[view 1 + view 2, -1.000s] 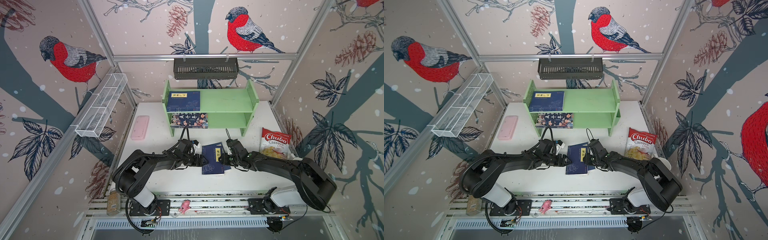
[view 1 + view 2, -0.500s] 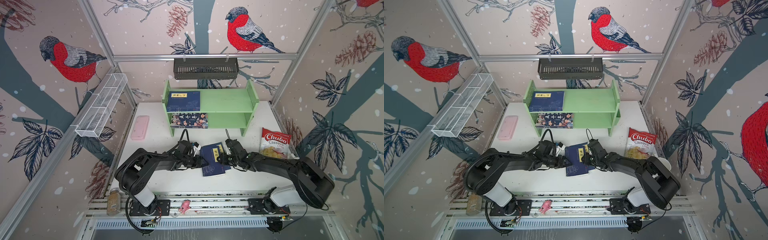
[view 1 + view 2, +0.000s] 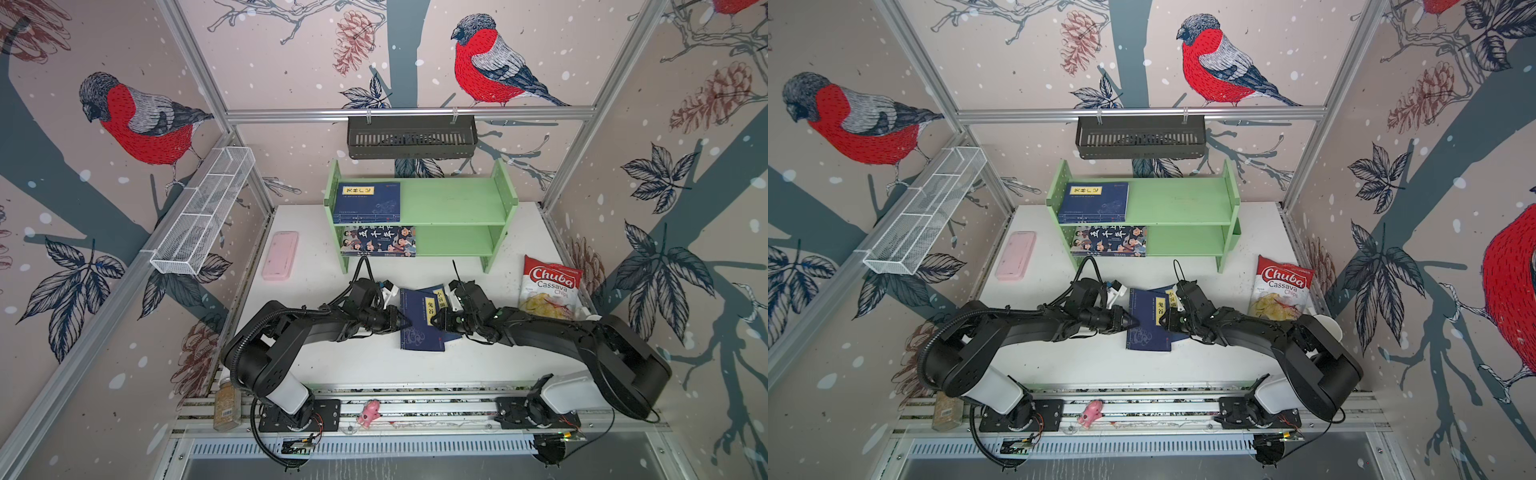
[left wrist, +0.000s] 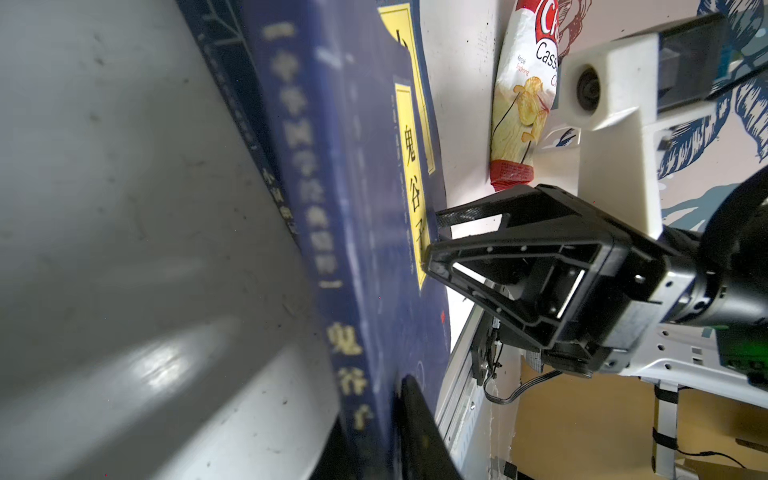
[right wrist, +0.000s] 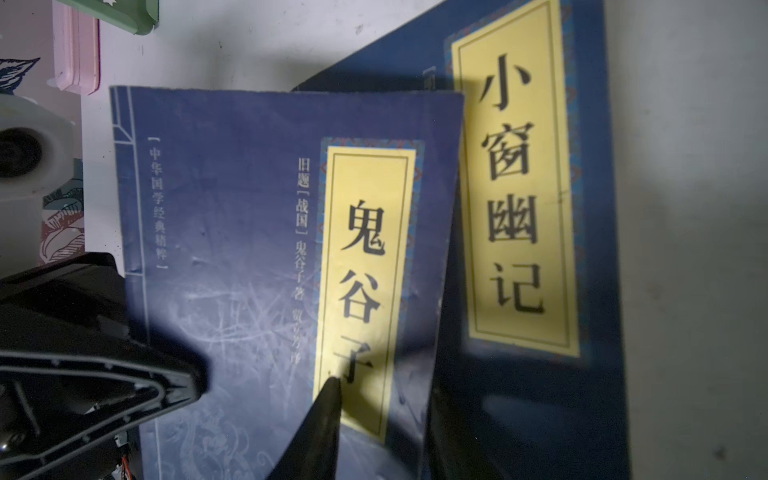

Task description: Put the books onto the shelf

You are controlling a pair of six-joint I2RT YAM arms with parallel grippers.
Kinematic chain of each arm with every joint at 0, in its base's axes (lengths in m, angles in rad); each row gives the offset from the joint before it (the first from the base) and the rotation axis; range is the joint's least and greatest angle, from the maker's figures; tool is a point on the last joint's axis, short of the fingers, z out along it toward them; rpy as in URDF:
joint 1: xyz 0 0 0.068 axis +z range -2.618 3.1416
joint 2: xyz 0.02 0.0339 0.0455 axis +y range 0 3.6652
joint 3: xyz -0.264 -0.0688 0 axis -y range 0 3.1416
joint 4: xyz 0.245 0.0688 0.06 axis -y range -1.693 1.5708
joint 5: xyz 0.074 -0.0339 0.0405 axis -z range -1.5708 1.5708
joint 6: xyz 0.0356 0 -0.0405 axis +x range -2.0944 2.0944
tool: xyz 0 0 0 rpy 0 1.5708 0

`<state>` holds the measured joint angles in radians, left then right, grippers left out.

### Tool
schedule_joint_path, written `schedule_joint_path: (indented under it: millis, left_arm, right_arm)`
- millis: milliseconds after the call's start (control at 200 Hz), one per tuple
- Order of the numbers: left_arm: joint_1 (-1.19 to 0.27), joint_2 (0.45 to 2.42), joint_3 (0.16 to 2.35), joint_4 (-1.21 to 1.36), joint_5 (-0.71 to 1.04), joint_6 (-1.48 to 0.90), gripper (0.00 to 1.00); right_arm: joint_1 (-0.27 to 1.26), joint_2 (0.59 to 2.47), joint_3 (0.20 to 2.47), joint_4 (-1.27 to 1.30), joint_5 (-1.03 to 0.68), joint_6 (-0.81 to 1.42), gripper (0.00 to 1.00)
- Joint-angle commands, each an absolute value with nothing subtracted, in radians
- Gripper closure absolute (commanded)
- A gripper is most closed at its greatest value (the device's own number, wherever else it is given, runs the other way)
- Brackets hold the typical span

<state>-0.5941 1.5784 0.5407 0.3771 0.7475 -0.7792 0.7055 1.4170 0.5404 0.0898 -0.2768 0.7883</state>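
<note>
Left gripper (image 3: 405, 323) is biting on the spine edge of the top navy book (image 3: 417, 303). Its jaws are together on it, and in the left wrist view one finger is lying across the cover. That book is sitting midway between the left and right edges of the table (image 3: 365, 368), in its front half, and is overlapping a second navy book (image 5: 519, 187) skewed beneath it. The shelf (image 3: 453, 203) is waiting at the back edge, with a navy volume (image 3: 368, 201) on its upper tier and the cartoon book (image 3: 378, 241) on the lower.

Right gripper (image 3: 434, 322) is facing in from the other side. Its jaws are a little apart, and one fingertip (image 5: 328, 399) is on the yellow label, touching it as far as I can tell.

I'm judging this as the pick-up. Doing it well means peeling the spine edge up slowly and keeping the pinch deep enough that the thin paperback isn't sagging or slipping. The right finger should be easing off so the lower book isn't dragged along.

Both arms are stretching low over the table from the front edge, forearms nearly level and wrists meeting nose to nose across the book.
</note>
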Motion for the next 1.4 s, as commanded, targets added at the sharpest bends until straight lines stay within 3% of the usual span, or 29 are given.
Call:
schedule_joint_path:
  millis: [0, 80, 175, 355, 735, 1116, 1396]
  left_arm:
    - [-0.594, 1.564, 0.539, 0.425, 0.766, -0.794, 0.98]
    - [-0.594, 1.538, 0.544, 0.394, 0.751, -0.781, 1.00]
    - [-0.598, 1.480, 0.586, 0.256, 0.693, -0.687, 1.00]
    - [-0.616, 1.395, 0.613, 0.170, 0.704, -0.594, 1.00]
    - [-0.650, 1.271, 0.727, -0.049, 0.784, -0.432, 1.00]
    - [-0.649, 1.110, 0.992, -0.278, 0.797, -0.282, 1.00]
    - [-0.544, 1.095, 1.201, -0.243, 0.749, -0.368, 1.00]
  right_arm:
    - [0.707, 1.405, 0.540, 0.137, -0.291, 0.804, 0.60]
    - [0.708, 1.384, 0.539, 0.122, -0.264, 0.813, 0.54]
    - [0.704, 1.322, 0.529, 0.083, -0.190, 0.848, 0.40]
    - [0.695, 1.120, 0.530, -0.047, -0.041, 0.903, 0.32]
    - [0.637, 0.718, 0.491, -0.176, 0.035, 0.970, 0.28]
    - [0.637, 0.654, 0.598, -0.188, 0.093, 0.962, 0.28]
    - [0.637, 0.598, 0.599, -0.055, 0.095, 0.977, 0.25]
